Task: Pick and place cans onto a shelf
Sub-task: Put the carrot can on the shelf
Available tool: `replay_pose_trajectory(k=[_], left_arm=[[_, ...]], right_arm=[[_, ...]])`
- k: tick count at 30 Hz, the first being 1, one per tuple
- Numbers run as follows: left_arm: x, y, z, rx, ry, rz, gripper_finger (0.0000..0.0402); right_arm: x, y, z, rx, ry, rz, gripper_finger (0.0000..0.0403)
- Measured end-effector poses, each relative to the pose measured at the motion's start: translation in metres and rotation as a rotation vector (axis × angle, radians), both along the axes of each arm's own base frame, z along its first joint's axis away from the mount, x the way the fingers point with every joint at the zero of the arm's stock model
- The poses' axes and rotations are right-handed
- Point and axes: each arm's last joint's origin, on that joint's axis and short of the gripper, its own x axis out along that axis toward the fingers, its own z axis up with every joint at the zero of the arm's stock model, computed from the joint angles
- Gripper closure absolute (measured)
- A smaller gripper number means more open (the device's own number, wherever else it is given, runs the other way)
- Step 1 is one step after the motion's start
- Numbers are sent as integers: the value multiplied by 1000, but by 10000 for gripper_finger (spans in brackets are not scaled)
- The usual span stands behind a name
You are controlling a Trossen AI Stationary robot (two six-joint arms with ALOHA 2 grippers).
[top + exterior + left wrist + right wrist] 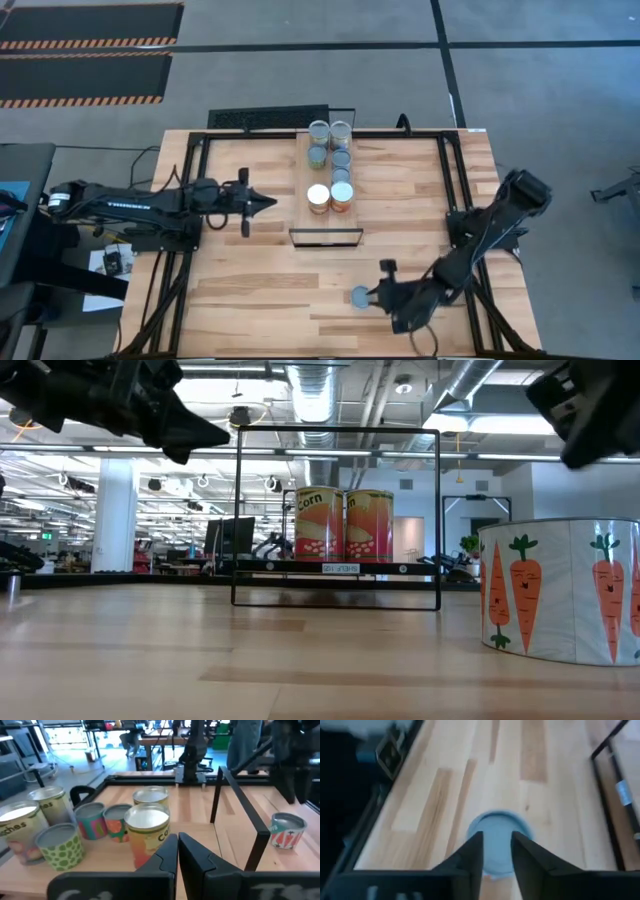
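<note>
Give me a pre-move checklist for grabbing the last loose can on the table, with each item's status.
1. Target found: the carrot can stands upright on the table, off the shelf: ok.
2. Right gripper lined up: in the right wrist view it sits right over the can top: ok.
3. Jaws around the can: slightly apart, not yet at its sides: not ok.
4. Free spot on the shelf: seven cans crowd the far part; the end by the black frame is bare: ok.
5. Left gripper out of the way: beside the shelf, jaws shut: ok.
</note>
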Motion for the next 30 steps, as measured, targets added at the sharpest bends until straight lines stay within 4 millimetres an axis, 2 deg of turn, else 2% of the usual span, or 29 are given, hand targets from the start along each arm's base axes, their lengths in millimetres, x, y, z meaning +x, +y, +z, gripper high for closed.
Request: replay_pose_trajectory(k=[5, 9, 12, 16, 18, 24, 30], left_arm=[[-4, -1, 0, 4, -10, 14, 397], [-3, -1, 0, 15, -14, 13, 397], [-3, -1, 0, 7, -18, 14, 397], [-3, -1, 0, -18, -21, 18, 397], [-3, -1, 0, -20, -21, 18, 398], [-3, -1, 0, -21, -22, 18, 397], [-3, -1, 0, -21, -19, 18, 397]], right_arm=[[17, 20, -15, -110, 144, 19, 237], [30, 26, -26, -191, 249, 5, 246], [40, 28, -27, -233, 282, -3, 280], [58, 31, -20, -262, 285, 68, 364], [71, 30, -17, -255, 278, 108, 389], [111, 7, -10, -245, 233, 172, 387], [140, -25, -1, -264, 146, 166, 392]])
